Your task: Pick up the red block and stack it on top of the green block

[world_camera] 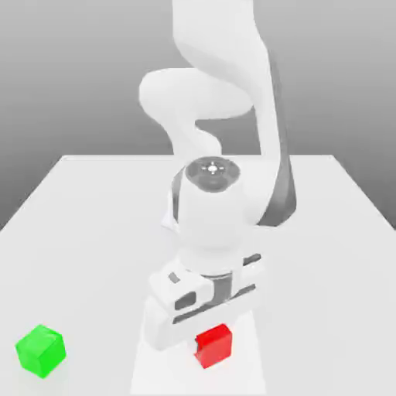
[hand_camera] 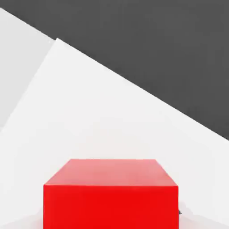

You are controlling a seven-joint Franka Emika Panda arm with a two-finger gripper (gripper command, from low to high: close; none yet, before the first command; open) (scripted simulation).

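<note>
The red block is held near the table's front edge, between the fingers of my gripper, whose white hand hangs low over it and covers its upper rear part. In the hand view the red block is very close, with its top face and one side face showing. The green block stands on the table at the exterior view's far left, well apart from the red block and from the hand.
The white table stretches back behind the arm to a grey backdrop. The arm's bulky white links rise over the middle of the table. In the hand view the table edge meets dark background.
</note>
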